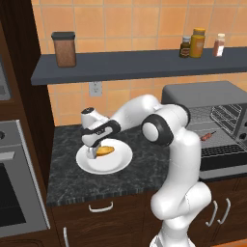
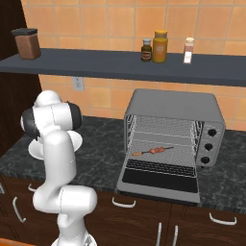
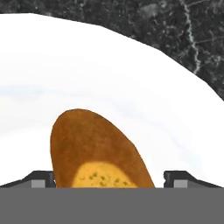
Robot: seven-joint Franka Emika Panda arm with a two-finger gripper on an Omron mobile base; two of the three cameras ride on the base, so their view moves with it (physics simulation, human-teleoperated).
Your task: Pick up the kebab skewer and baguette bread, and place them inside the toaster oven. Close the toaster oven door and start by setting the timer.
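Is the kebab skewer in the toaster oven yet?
Yes. The kebab skewer lies on the wire rack inside the toaster oven, whose door hangs open.

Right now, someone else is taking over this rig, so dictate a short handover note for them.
End effector: open, low over the white plate, fingers either side of the baguette bread, not gripping.
Baguette bread: lying on the plate on the counter.
Kebab skewer: on the rack inside the toaster oven.
Toaster oven door: folded down, open.
Done: skewer placed.
Left: grasp bread, put it in the oven, close door, set timer.
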